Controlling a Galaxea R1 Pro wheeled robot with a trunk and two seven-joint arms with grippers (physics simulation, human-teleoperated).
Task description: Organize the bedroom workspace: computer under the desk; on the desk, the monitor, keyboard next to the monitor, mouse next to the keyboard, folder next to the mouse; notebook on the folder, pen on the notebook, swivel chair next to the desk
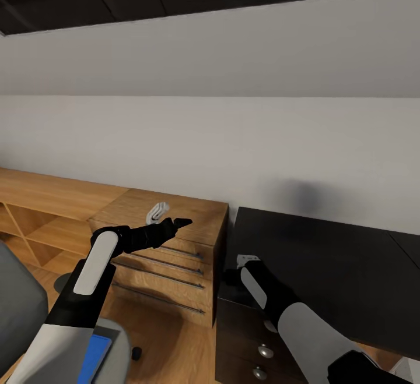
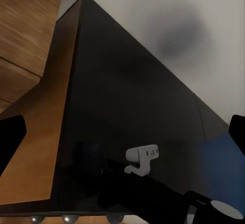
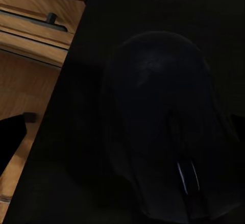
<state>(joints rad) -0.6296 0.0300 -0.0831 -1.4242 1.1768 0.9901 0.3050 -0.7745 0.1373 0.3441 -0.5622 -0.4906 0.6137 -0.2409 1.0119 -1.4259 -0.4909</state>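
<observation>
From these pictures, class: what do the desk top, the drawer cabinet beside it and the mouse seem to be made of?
Desk: matte black board, perhaps laminate; flat, faint sheen.
Cabinet: light wood or veneer, visible grain, metal bar handles.
Mouse: black plastic, probably; smooth, softly glossy shell.

Home attic room set up as a study corner. Sloped pale grey wall over a straight lower wall. Light wood floor. Low wooden cabinet with long metal drawer handles, open shelving beside it. Black-topped table with knobbed drawers; grey padded swivel chair near.
</observation>
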